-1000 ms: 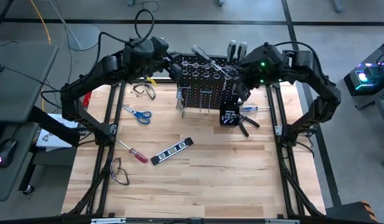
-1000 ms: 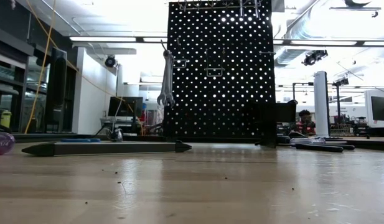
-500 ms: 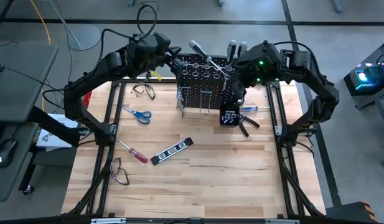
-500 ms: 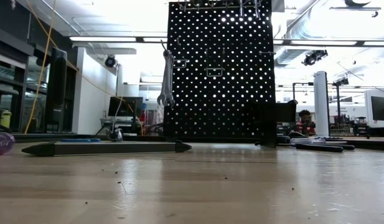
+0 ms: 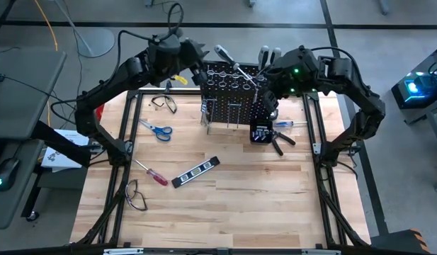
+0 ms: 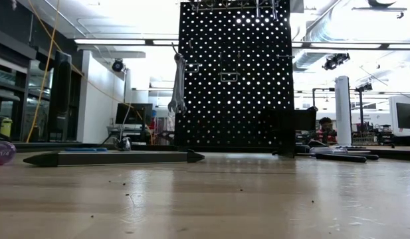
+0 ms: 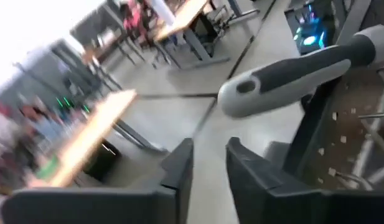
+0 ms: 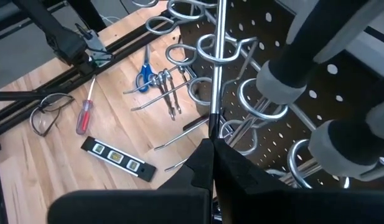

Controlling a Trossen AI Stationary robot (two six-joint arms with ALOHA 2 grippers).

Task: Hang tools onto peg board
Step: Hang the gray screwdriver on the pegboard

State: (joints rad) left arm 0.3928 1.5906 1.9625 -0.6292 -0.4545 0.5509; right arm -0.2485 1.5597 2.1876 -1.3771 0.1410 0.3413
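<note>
Left gripper (image 5: 197, 54) is turning and opening, empty, as it comes up toward the handle of the grey-handled screwdriver (image 5: 229, 61) in front of the rings, while right gripper (image 8: 211, 144) stays clamped on its shaft, steadying it.

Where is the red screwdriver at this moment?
In the high view, the red screwdriver lies flat on the table's left half, between the level and the safety glasses, nearer the front than the scissors.

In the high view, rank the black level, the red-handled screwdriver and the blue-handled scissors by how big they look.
1. Black level, clearly the longest.
2. Red-handled screwdriver and blue-handled scissors: they look about alike in length, so I won't rank one above the other.
</note>
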